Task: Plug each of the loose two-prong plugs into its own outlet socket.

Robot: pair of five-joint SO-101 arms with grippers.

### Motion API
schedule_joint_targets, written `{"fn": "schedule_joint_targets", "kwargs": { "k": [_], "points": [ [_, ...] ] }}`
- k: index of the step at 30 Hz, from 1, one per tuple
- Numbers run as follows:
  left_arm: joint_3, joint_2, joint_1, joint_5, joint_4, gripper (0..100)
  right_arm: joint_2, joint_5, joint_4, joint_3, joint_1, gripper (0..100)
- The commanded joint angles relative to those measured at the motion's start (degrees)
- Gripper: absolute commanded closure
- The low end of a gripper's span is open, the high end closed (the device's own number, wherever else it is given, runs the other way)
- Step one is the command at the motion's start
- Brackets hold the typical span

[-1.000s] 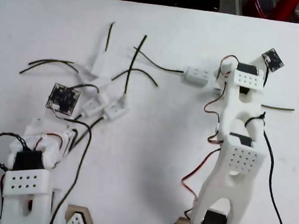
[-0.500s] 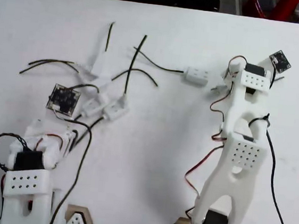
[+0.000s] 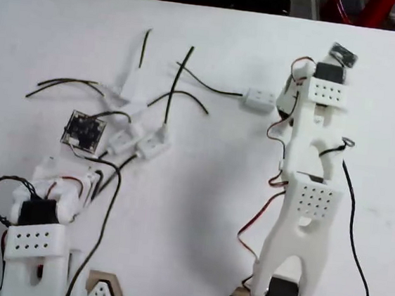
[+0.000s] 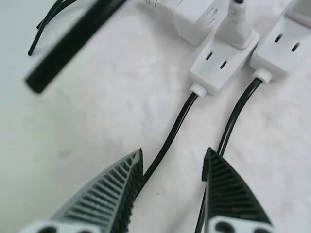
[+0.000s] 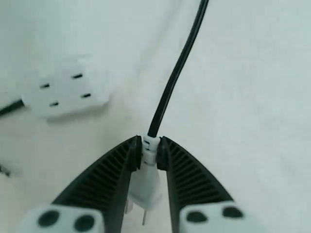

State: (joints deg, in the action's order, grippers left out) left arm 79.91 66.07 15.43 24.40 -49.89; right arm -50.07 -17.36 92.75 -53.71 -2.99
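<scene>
No legible text, labels, brands, numbers or signs on outlet sockets, plug, cords or table.

- Two-prong plug: white, pinched between fingers of right gripper, prongs bare, black cord running from its rear.
- Socket block: white, flat on table, upper centre-right of high frame, slots face up, thin black cord trailing left. Near plug, not touching.
- Second socket block and third socket block: white, side by side, left-centre of high frame, each on black cord, nearer slot pair of each empty.
- Second plug: white, tapered, against one block's end; seated or not, cannot tell.
</scene>
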Motion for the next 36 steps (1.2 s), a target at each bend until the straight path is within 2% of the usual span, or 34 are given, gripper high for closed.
{"fn": "schedule_joint_targets", "kwargs": {
  "k": [1, 10, 18, 23, 29, 34, 36],
  "points": [
    [-0.2, 1.6, 0.3, 0.0, 1.2, 79, 0.8, 8.3, 5.3, -3.9, 2.8, 98.1],
    [-0.2, 1.6, 0.3, 0.0, 1.2, 79, 2.7, 23.6, 5.8, 1.1, 3.8, 98.1],
    [-0.2, 1.6, 0.3, 0.0, 1.2, 79, 19.6, 36.3, 5.7, 23.1, 8.7, 98.1],
    [-0.2, 1.6, 0.3, 0.0, 1.2, 79, 28.4, 38.9, 0.5, 37.7, 11.2, 98.1],
    [-0.2, 1.6, 0.3, 0.0, 1.2, 79, 29.2, 43.4, -9.5, 49.1, 9.5, 97.6],
    [-0.2, 1.6, 0.3, 0.0, 1.2, 79, 29.7, 43.5, -5.4, 50.7, 8.9, 86.8],
    [-0.2, 1.6, 0.3, 0.0, 1.2, 79, 29.9, 43.6, -2.5, 50.5, 8.9, 85.4]
  ]
}}
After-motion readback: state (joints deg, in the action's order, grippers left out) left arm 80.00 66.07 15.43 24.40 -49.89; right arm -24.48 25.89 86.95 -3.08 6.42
